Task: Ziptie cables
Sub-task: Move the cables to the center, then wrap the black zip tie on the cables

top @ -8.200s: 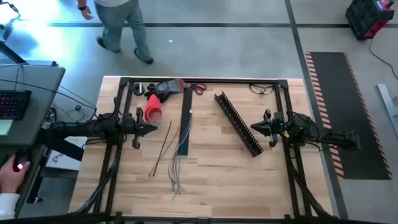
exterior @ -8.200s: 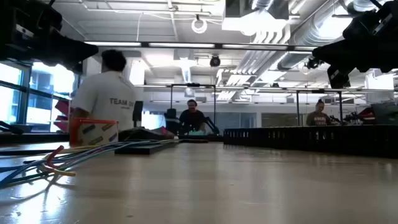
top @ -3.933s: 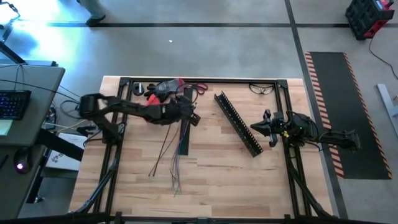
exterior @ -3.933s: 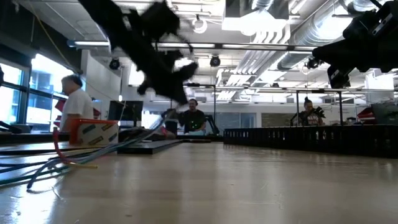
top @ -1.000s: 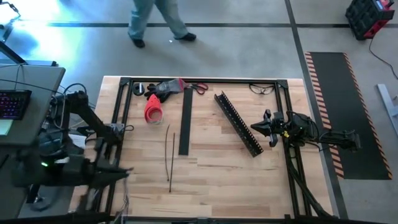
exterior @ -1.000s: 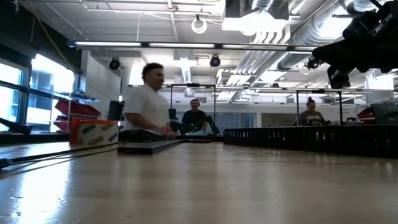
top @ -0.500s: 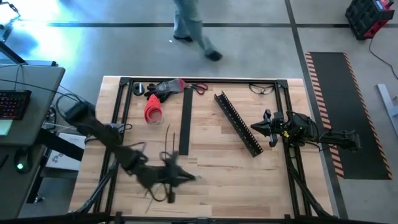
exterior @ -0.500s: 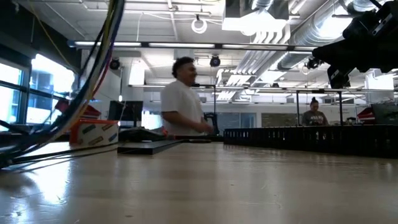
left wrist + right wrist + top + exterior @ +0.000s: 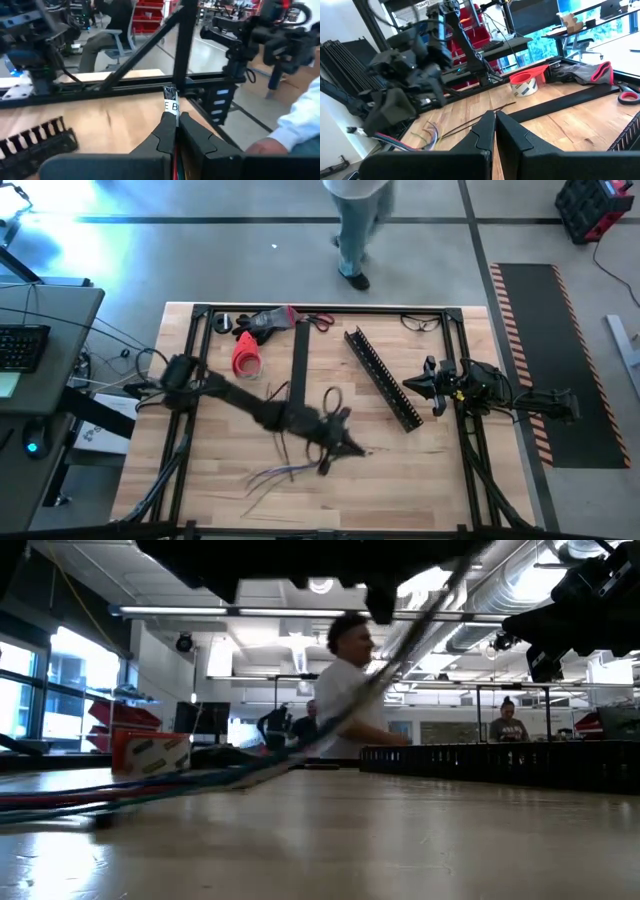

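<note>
Mid-desk [image 9: 420, 480], towards the near edge: the cables [image 9: 285, 470], a loose bunch, one end raised and pinched in the left gripper [image 9: 345, 445], the splayed free ends trailing on the wood behind it. Judged light, limp and springy, so likely to sag, fan out and slide against one another. Best taken hold of where the strands run together, well back from the loose tips, and squeezed into a tight bundle before any tie goes round. Further out, the slotted channel [image 9: 382, 380] lying at a slant between the cables and the right gripper [image 9: 412, 383], the latter hanging off to the side with its fingers pressed together, holding nothing. From above, the whole lie of the bunch on the desk, but blurred at the grip itself. From table height, the cables [image 9: 200, 780] seen rising off the wood in a slant towards the arm overhead, which the top view cannot show; also a person [image 9: 345, 690] passing behind. From the left wrist, fingers closed on a white lettered tag [image 9: 171, 106] poking out between them. From the right wrist, coloured strands [image 9: 427, 134] curling on the wood below the far arm.
</note>
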